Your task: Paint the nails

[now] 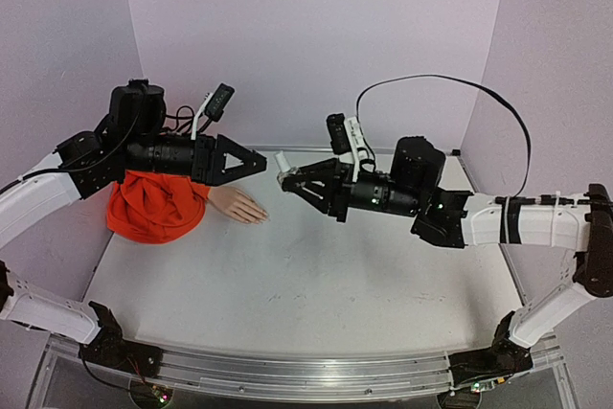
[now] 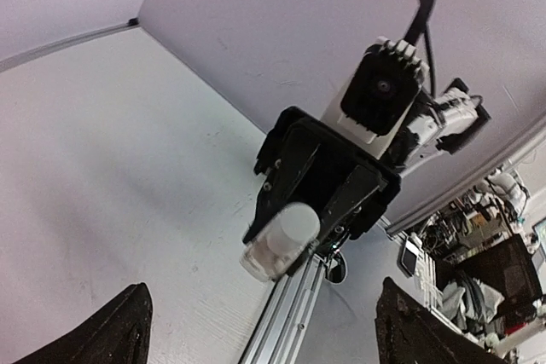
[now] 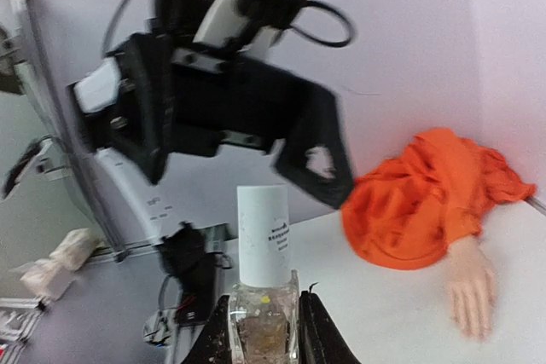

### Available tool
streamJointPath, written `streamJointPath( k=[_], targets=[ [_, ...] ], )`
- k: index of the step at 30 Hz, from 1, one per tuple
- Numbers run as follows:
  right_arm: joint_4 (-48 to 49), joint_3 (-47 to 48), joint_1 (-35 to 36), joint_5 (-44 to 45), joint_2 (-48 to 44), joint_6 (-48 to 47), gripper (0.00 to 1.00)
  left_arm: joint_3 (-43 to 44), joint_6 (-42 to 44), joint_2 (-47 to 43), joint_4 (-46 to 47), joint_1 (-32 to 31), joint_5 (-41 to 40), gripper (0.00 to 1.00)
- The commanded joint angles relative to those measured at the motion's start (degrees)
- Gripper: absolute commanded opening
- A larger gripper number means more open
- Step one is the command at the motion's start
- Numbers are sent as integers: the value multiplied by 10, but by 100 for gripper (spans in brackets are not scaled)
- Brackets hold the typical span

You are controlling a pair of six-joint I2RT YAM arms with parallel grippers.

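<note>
A small clear bottle (image 3: 261,330) with a tall white cap (image 3: 263,234) stands upright between the jaws of my right gripper (image 3: 264,309), which is shut on its glass body. In the top view the right gripper (image 1: 287,179) holds the bottle (image 1: 283,162) up in the air. My left gripper (image 1: 259,162) hovers just left of the cap with its fingers (image 2: 128,330) spread wide and nothing between them. The pale mannequin hand (image 1: 239,206) lies flat on the table, below and left of both grippers. Its nails (image 3: 473,323) are too small to make out.
The orange sleeve (image 1: 153,203) is bunched up at the table's left side, under the left arm. Lilac walls (image 1: 306,35) close in the back and both sides. A metal rail (image 1: 287,371) runs along the near edge. A black cable (image 1: 460,88) loops above the right arm.
</note>
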Motion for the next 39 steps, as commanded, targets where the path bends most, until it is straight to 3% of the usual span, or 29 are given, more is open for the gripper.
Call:
streamJointPath(
  k=[1,8,19,22,28,30,33,34,37,39],
  targets=[
    [-89,45,44,303,-8,-94,0,23,-75,0,-46,5,-78,89],
    [-130,122,112,474,48,-142,0,41,-95,22,-38,5,-81,72],
    [-146,166,145,510,93,-183,0,42,-98,35,-38,4,-105,38],
    [-147,167,146,511,97,-185,0,43,-95,38,-38,4,-108,23],
    [-144,163,146,487,90,-181,0,45,-74,52,-37,3,-68,5],
    [-132,151,144,440,77,-189,0,46,-50,54,-38,2,-45,0],
    [-103,116,121,292,42,-192,0,48,14,59,-37,2,19,0],
    [-96,105,104,204,28,-184,0,49,40,60,-36,2,53,0],
    [4,64,20,-191,12,-101,0,46,112,60,-35,-1,145,0],
    [32,58,15,-253,11,-68,0,50,128,57,-35,-3,168,0]
  ],
)
